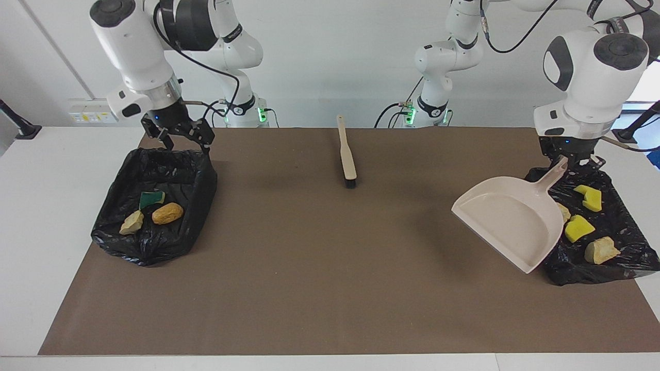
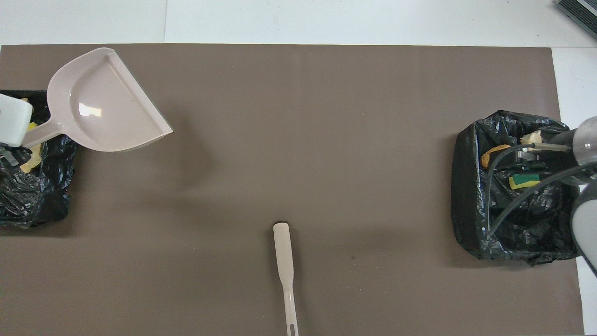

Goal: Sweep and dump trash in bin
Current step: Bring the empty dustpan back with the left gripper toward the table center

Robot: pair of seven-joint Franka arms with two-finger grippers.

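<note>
The table (image 1: 31, 216) is white and carries a wide brown mat (image 1: 330, 288) over most of its top. Two bins lined with black bags stand on the mat, one at each end. The bin at the right arm's end (image 1: 154, 242) holds three scraps of trash: a green-backed sponge chunk (image 1: 151, 198), an orange crusty lump (image 1: 167, 213) and a tan lump (image 1: 132, 222) lying close together. The bin at the left arm's end (image 1: 619, 268) holds the other scraps in view: a yellow sponge chunk (image 1: 590, 197) nearer the robots, another yellow chunk (image 1: 578, 228) beside the pan's edge, a tan lump (image 1: 600, 251) farther from the robots, and a small tan piece (image 1: 564, 211) partly hidden by the pan.

The beige dustpan (image 1: 508, 221) hangs tilted in the air, its handle over the bin at the left arm's end and its empty scoop out over the mat beside that bin. The left gripper (image 1: 567, 157) has its jaws clamped on the top of the handle. The right gripper (image 1: 178, 136) hovers over the other bin, jaws apart and holding nothing.

A beige brush (image 1: 346, 154) lies flat on the mat midway between the bins, near the robots, with its dark bristles pointing away from them.
</note>
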